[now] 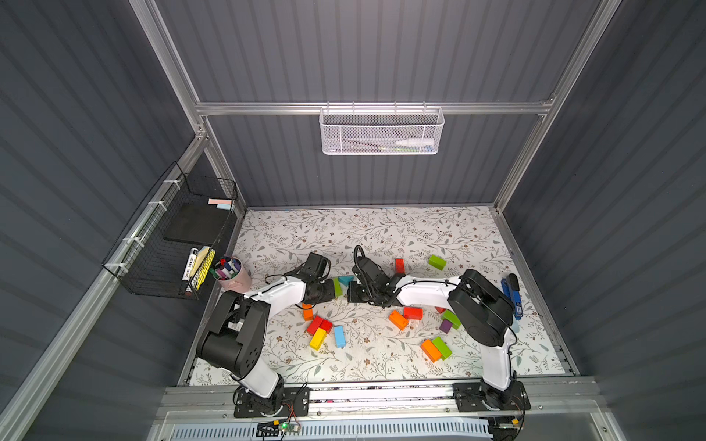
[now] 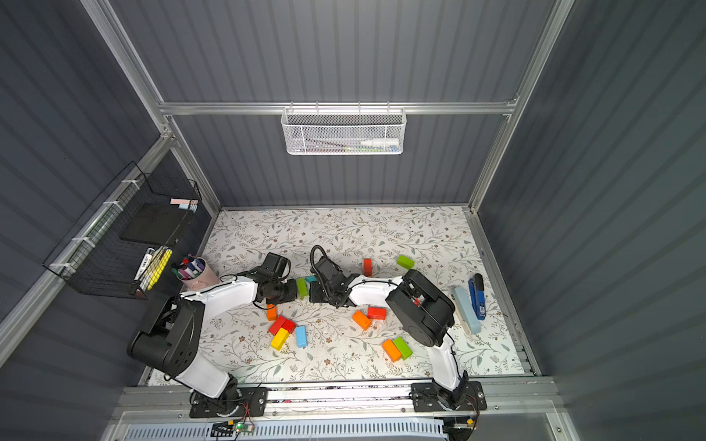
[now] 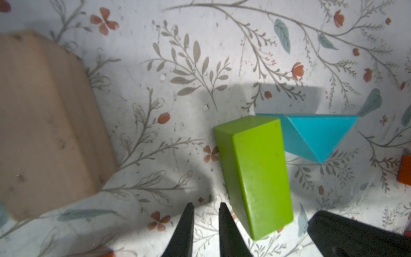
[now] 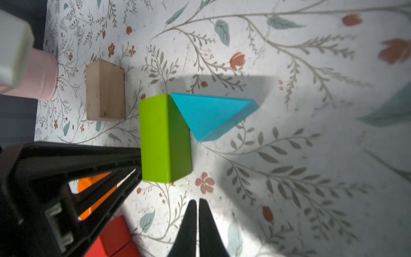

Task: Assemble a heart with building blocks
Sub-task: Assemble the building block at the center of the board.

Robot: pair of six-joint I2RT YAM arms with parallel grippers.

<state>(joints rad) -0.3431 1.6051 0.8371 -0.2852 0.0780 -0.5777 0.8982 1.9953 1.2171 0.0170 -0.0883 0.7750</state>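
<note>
A lime green block [image 1: 336, 287] [image 4: 164, 138] lies mid-table with a teal wedge [image 1: 345, 280] [image 4: 206, 113] touching its far corner. My left gripper [image 3: 205, 207] [image 4: 139, 160] has its tips against the green block's long side; a narrow gap shows between them and nothing is in it. My right gripper [image 4: 198, 201] [image 1: 355, 296] is shut and empty, just in front of the pair. A tan block [image 4: 104, 91] [image 3: 44, 124] lies to the left of the green one. More blocks lie loose nearer the front: a red, yellow and blue group [image 1: 320, 328], an orange and red pair [image 1: 405, 317], an orange and green pair [image 1: 435, 348].
A pink cup of marker pens [image 1: 233, 275] stands at the left edge. A blue stapler [image 1: 512, 292] lies at the right edge beside a pale blue bar [image 2: 467, 310]. A red block [image 1: 399, 265] and a green block [image 1: 436, 262] sit farther back. A black wire basket [image 1: 172, 236] hangs on the left wall.
</note>
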